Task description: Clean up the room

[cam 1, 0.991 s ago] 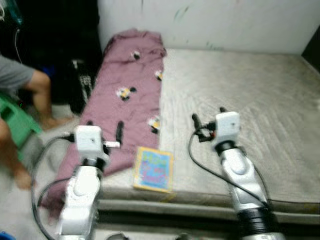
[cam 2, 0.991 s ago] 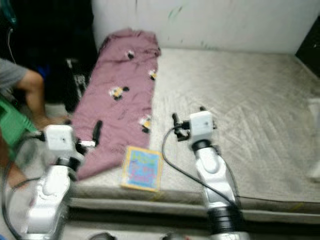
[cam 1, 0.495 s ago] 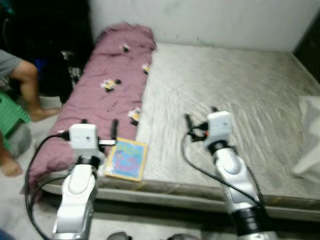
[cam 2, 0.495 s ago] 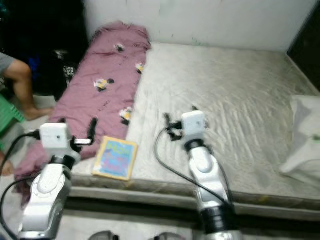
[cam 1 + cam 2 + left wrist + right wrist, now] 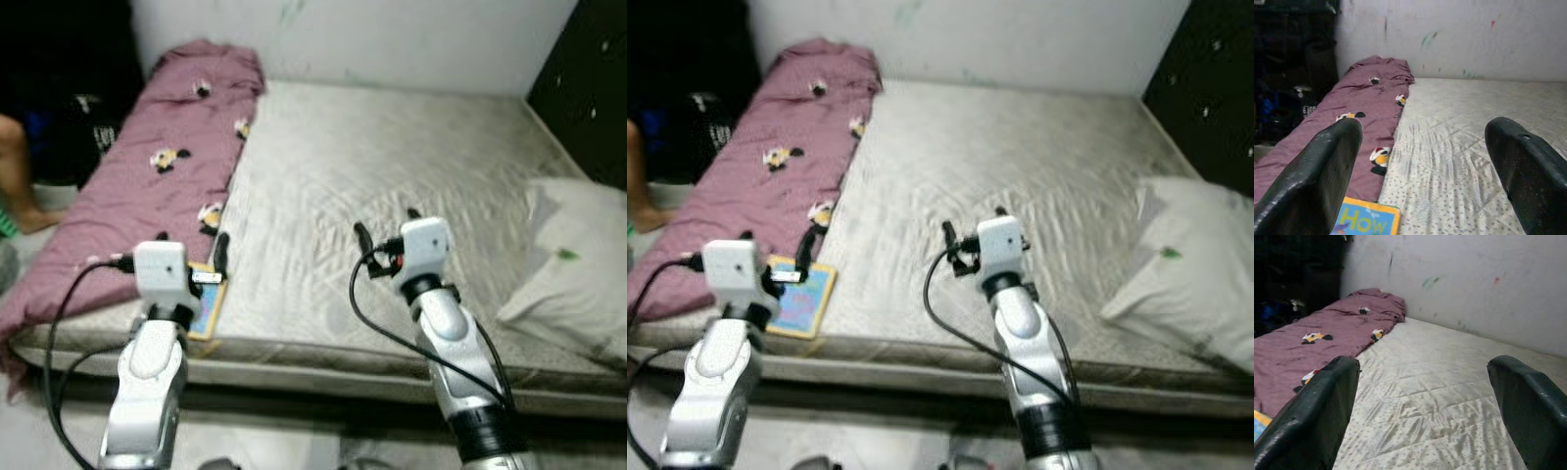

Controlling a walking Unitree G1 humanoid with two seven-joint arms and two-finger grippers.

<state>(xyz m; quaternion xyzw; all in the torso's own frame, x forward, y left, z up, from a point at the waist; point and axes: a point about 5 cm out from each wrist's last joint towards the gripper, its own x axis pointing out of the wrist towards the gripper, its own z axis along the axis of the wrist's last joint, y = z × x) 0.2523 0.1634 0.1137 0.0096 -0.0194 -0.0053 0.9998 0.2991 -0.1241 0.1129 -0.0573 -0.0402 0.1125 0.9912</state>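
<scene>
Seemingly little had been tidied: from the head views, a picture book (image 5: 799, 296) lay at the mattress (image 5: 392, 176) edge beside the purple blanket (image 5: 137, 186), with a pillow (image 5: 1185, 264) opposite. In the wrist views, left pincer (image 5: 1425, 176) and right pincer (image 5: 1420, 416) were held open, empty.

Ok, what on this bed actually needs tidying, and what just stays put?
To tidy:
colourful picture book, below the open left pincer
crumpled maroon cartoon-print blanket
white pillow

Stays put:
grey quilted mattress
white wall
right pincer, open above the mattress
</scene>
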